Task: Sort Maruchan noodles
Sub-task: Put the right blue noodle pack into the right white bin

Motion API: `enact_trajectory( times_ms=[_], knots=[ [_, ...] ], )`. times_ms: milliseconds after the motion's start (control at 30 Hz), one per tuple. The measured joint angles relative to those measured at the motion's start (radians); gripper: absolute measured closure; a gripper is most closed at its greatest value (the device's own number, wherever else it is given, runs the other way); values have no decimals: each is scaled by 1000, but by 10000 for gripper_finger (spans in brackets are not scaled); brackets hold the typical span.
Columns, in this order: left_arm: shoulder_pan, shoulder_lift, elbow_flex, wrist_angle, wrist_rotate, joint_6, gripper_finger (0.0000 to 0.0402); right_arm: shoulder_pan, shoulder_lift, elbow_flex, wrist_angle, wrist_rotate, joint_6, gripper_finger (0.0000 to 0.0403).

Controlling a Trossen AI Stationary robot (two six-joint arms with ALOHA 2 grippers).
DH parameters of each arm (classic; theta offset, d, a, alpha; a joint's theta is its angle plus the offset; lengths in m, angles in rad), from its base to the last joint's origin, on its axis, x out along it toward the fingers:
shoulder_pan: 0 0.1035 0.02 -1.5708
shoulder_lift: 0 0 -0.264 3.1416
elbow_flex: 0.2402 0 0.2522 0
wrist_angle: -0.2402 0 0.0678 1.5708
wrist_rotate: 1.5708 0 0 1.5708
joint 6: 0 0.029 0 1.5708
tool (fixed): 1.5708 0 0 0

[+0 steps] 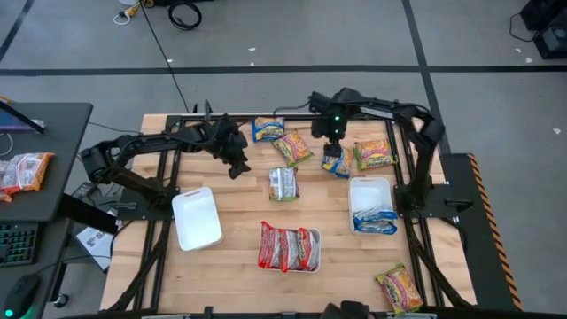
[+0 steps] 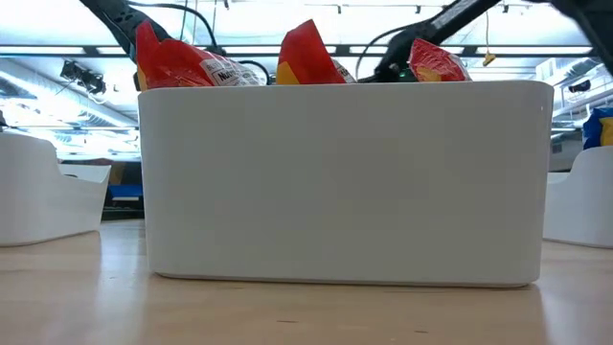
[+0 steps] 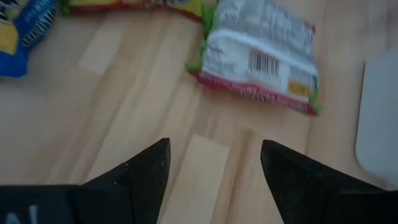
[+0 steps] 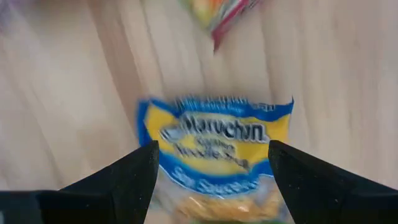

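Maruchan noodle packets lie scattered on the wooden table. My right gripper [image 1: 335,152] [image 4: 212,165] hangs open, pointing down, over a blue-and-yellow packet [image 1: 337,163] [image 4: 214,152] that lies flat on the wood below its fingers. My left gripper [image 1: 237,165] [image 3: 214,168] stands open over bare wood, just left of a face-down silver packet [image 1: 283,183] [image 3: 258,56] with a barcode. Another blue-and-yellow packet [image 1: 267,129] and two yellow-orange-green ones [image 1: 292,148] [image 1: 374,154] lie toward the far edge.
An empty white tray [image 1: 197,217] sits on the left. A middle tray [image 1: 312,264] [image 2: 345,182] holds red packets [image 1: 285,246] [image 2: 182,62]. A right tray [image 1: 370,188] holds blue packets [image 1: 374,220]. One yellow packet [image 1: 399,289] lies near the front right corner.
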Motion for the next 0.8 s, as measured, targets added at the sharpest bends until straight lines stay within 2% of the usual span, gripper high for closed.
enact_trajectory(
  times_ms=[100,167,300,500,600,800],
  knots=[
    [-3,0,0,39,-1,-70,148,36,86,84,-109,87,-184,96],
    [-9,0,0,57,-1,-115,148,52,130,119,-121,122,-244,96],
    [-38,0,0,68,-7,-172,148,61,143,146,-66,92,-310,96],
    [-119,0,0,63,-37,-189,148,103,157,144,-47,111,-624,96],
    [-171,0,0,73,-62,-213,148,110,160,141,-27,135,-667,96],
    [-251,0,0,142,-95,-213,148,109,160,105,-27,154,-654,96]
  ],
)
